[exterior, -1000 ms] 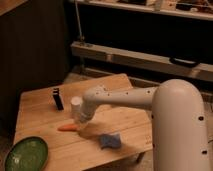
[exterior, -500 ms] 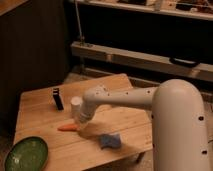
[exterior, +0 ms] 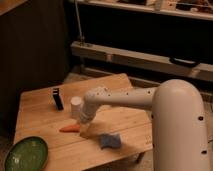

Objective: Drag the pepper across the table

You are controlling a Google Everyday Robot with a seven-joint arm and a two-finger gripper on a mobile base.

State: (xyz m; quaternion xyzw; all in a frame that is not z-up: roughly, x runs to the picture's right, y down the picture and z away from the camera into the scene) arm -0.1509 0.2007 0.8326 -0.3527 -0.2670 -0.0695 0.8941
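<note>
The pepper (exterior: pixel 69 128), a slim orange-red tapered vegetable, lies on the light wooden table (exterior: pixel 120 119) left of centre, near the front. My gripper (exterior: pixel 83 128) comes down from the white arm and sits at the pepper's right end, touching or just above it. A white cup (exterior: pixel 75 107) stands right behind the gripper.
A blue sponge (exterior: pixel 109 140) lies to the right of the gripper near the front edge. A green plate (exterior: pixel 25 153) sits at the front left corner. A small black block (exterior: pixel 57 98) stands upright left of the cup. Dark shelving rises behind the table.
</note>
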